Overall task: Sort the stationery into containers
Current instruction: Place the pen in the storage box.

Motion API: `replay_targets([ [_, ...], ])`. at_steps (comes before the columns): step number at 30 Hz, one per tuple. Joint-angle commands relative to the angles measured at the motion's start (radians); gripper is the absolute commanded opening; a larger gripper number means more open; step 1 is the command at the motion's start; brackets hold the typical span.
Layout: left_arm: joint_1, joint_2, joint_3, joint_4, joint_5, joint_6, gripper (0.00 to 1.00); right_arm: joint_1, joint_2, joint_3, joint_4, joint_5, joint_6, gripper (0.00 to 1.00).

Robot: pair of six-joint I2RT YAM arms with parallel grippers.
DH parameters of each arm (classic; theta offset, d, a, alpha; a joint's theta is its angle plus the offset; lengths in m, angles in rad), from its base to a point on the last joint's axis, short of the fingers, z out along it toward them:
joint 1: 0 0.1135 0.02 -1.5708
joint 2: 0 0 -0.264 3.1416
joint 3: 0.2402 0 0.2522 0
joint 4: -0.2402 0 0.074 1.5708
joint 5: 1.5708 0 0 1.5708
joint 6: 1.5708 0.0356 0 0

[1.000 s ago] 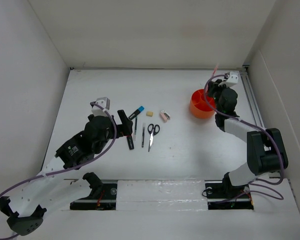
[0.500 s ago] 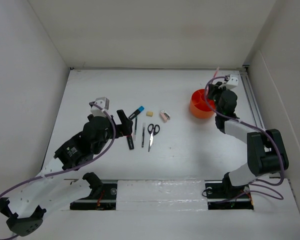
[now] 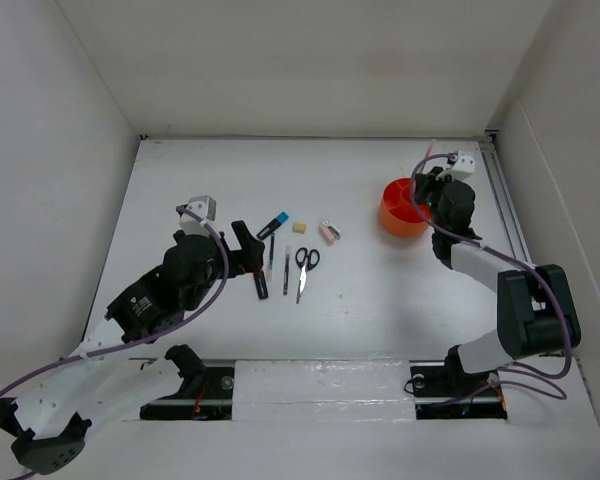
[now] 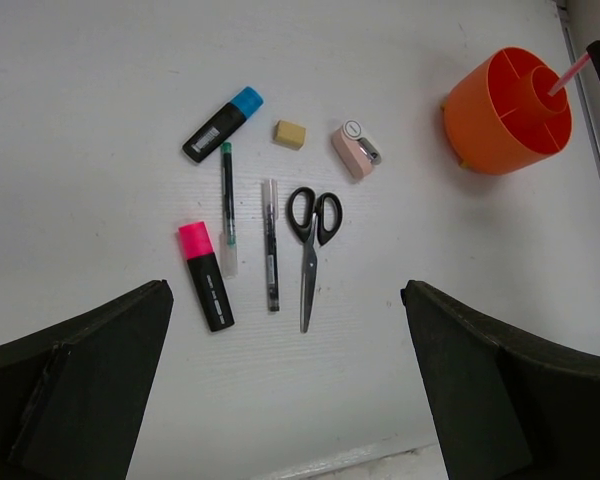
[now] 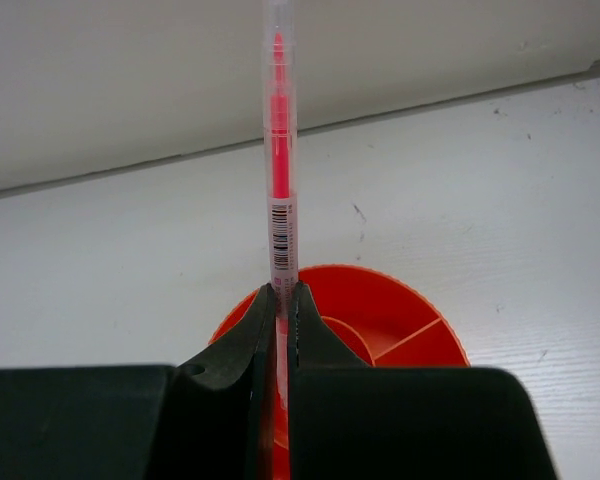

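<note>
Orange tub [image 3: 403, 227] sits far right in the top view, with the right gripper [image 3: 427, 178], barely shifted since a second ago, clamped on the pink pen [image 3: 430, 152] upright over it, while the left gripper [image 3: 245, 248] hangs spread wide at left. From the left wrist, highlighter [image 4: 208, 282], blue-capped marker [image 4: 220, 125], thin pens [image 4: 270, 250], scissors [image 4: 310, 240], eraser [image 4: 289, 134] and pinkish-beige piece [image 4: 355, 150] lie unmoved beyond its parted fingers [image 4: 80, 380]. From the right wrist, the pen stands pinched over the tub's dividers.
</note>
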Motion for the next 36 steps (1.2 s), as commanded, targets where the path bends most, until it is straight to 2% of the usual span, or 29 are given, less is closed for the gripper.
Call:
replay_targets([
  [1, -0.002, -0.031, -0.002, 0.024, -0.019, 0.006, 1.00, -0.004, -0.025, 0.044, -0.021, -0.002, 0.016, 0.00],
  [8, -0.002, -0.021, -0.002, 0.024, -0.019, 0.006, 1.00, -0.024, 0.009, 0.129, -0.178, 0.016, 0.090, 0.00],
  [36, -0.002, -0.040, -0.002, 0.024, -0.028, 0.006, 1.00, -0.024, 0.029, 0.190, -0.308, 0.056, 0.052, 0.00],
])
